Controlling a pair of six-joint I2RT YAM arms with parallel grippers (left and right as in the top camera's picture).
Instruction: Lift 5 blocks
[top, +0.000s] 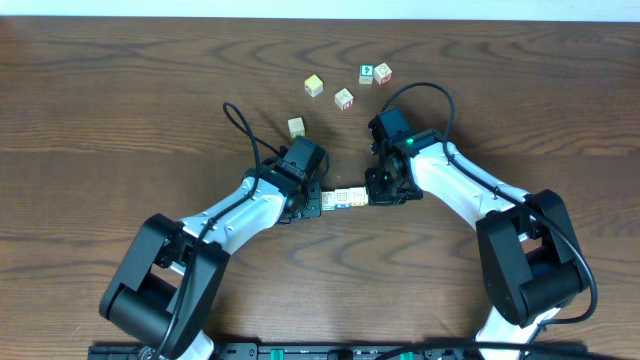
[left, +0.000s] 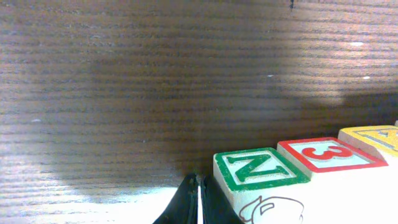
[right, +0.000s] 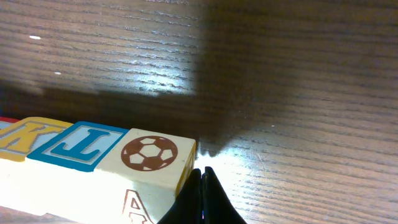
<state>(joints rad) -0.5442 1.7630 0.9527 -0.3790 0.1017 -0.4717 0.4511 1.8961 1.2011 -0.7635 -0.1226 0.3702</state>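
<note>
Blocks (top: 347, 197) in row btwn L & R jaws, both closed; 5 loose cubes (top: 344, 98) farther back.

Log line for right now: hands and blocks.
left hand shut, against N block | right hand shut, against ball block | row pinched between both hands | lift: unclear

Loose cubes on a dark wood-grain table (top: 110, 90)
A green-faced cube (top: 367, 73) sits just beside a red-edged cube (top: 383, 73) at the far side. A yellowish cube (top: 314, 86) and a pale printed cube (top: 344, 98) lie near them, its picture perhaps red, too small to tell. A plain cream cube (top: 296, 127) lies apart, nearer.
</note>
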